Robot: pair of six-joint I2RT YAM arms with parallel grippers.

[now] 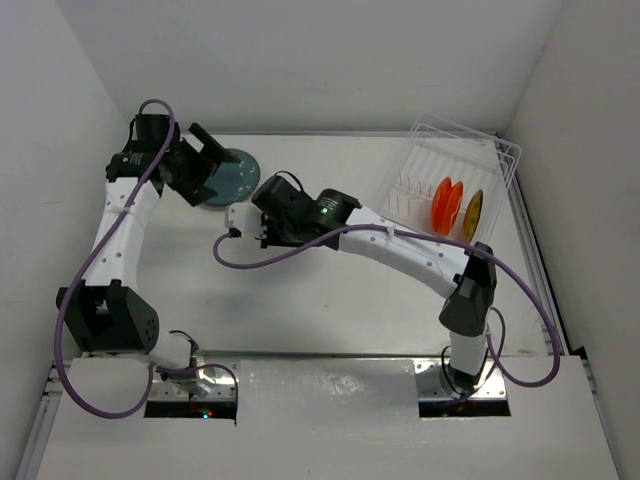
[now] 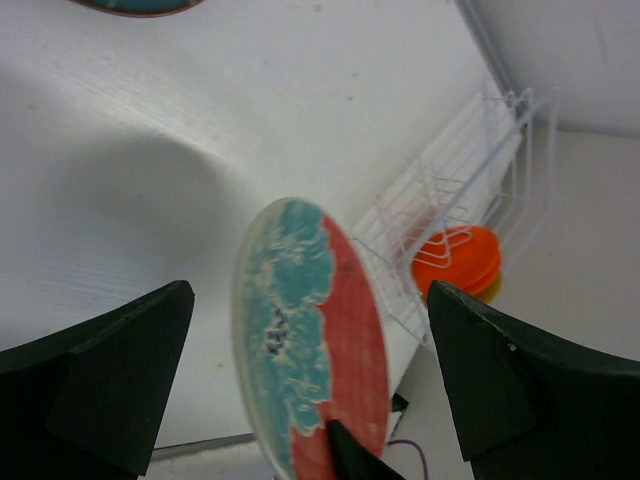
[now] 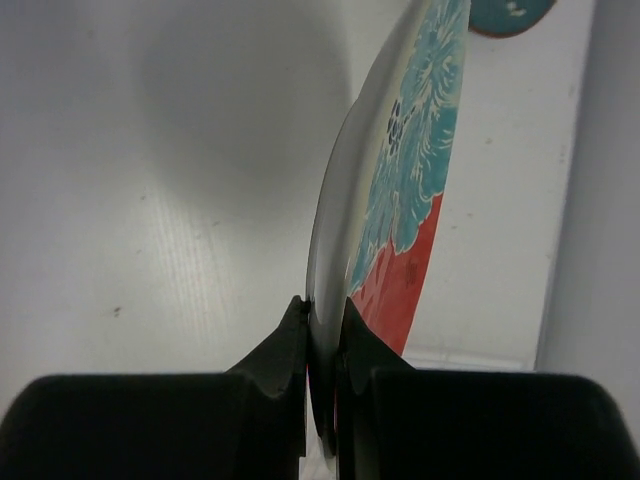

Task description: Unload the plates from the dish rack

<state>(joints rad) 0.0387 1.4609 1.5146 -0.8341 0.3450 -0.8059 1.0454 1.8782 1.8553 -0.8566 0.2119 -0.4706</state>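
I've got the teal plate (image 1: 232,178) down on the worktop (image 1: 330,320). The right claw (image 3: 322,315) pinches the flowered plate (image 3: 410,200) by its rim, and the left claw (image 1: 207,165) gapes empty. Two orange plates (image 1: 447,205) and, I think, a yellow plate (image 1: 473,212) wait in the rack (image 1: 505,155).

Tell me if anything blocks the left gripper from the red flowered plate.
Nothing visible does. The red flowered plate hangs on edge before the open left gripper, open air between; only the right gripper pinches its lower rim.
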